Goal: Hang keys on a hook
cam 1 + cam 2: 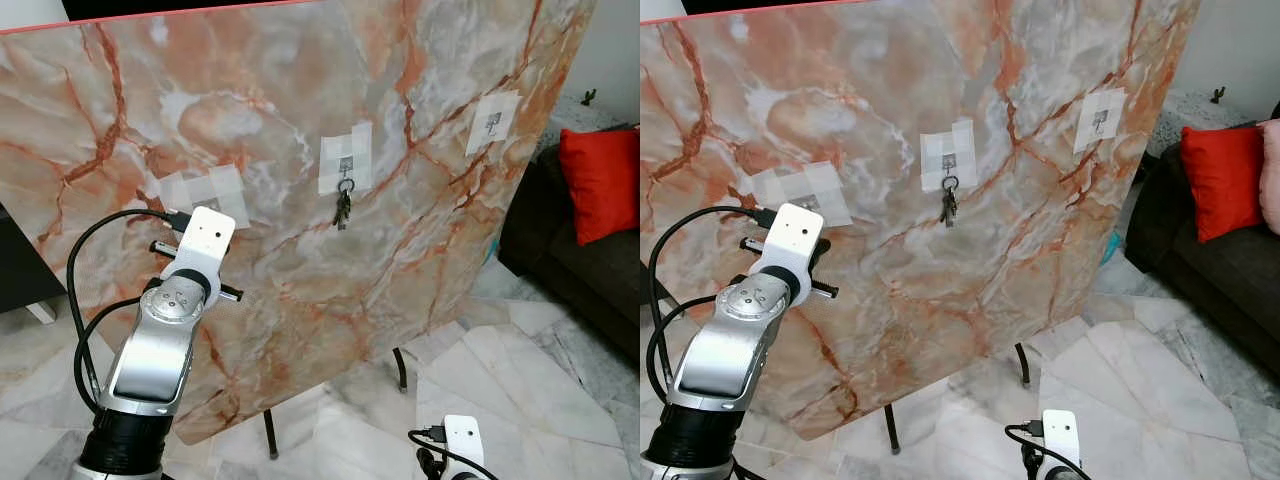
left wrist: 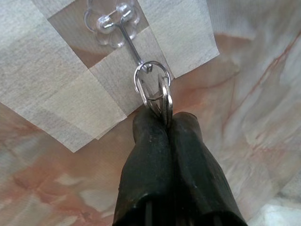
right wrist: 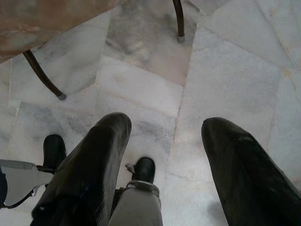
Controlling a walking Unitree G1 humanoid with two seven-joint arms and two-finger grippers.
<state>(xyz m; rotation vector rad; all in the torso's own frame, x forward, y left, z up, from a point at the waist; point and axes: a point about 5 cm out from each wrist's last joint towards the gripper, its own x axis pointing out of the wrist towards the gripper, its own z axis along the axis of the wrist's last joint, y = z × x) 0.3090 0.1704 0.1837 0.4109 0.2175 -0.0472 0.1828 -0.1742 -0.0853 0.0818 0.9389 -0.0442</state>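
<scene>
A marble-patterned board (image 1: pixel 300 270) stands tilted before me with three taped hooks. My left arm (image 1: pixel 165 330) reaches up to the left taped patch (image 1: pixel 205 190). There my left gripper (image 2: pixel 167 120) is shut on a bunch of keys (image 2: pixel 163 101). Their silver ring (image 2: pixel 150 77) hangs at the tip of the clear hook's wire (image 2: pixel 127 37). Another key bunch (image 1: pixel 343 208) dangles from the middle hook (image 1: pixel 345 165). The right hook (image 1: pixel 493 122) is bare. My right gripper (image 3: pixel 167 127) hangs low over the floor, open with nothing between its fingers.
The board rests on thin dark legs (image 1: pixel 270 435) over a marble tile floor (image 1: pixel 520 370). A dark sofa (image 1: pixel 580 270) with a red cushion (image 1: pixel 603 180) stands to the right. My own foot (image 3: pixel 143 169) is on the tiles below the right gripper.
</scene>
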